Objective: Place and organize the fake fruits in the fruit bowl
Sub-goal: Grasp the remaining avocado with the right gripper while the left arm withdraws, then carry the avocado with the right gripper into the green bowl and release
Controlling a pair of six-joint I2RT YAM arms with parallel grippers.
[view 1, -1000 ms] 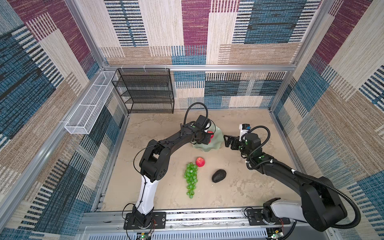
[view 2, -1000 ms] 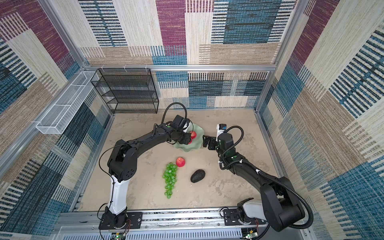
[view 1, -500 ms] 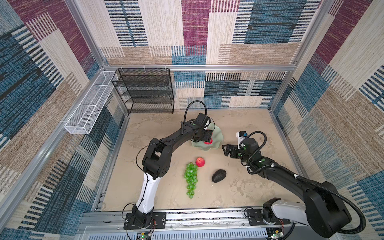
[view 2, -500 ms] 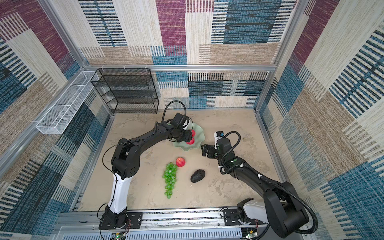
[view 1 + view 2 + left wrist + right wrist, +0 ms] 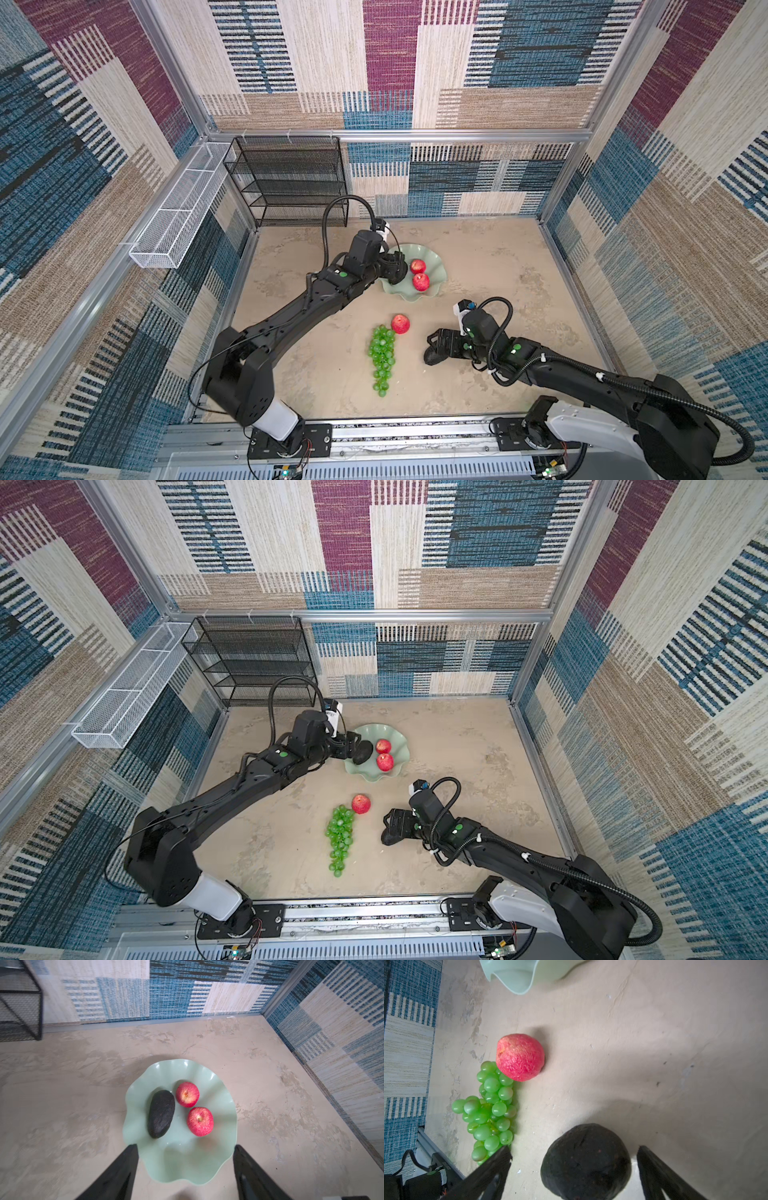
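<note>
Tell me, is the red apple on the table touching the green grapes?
Touching. In the right wrist view the apple sits right against one end of the grapes, with no gap between them.

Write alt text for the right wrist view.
A dark avocado lies on the beige table between the jaws of the open right end effector. Beyond it, a red apple rests next to a bunch of green grapes, with the mint fruit bowl farther off.

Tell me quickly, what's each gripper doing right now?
Left gripper: open, empty, at the fruit bowl's edge.
Right gripper: open, straddling an avocado, not gripping it.
</note>
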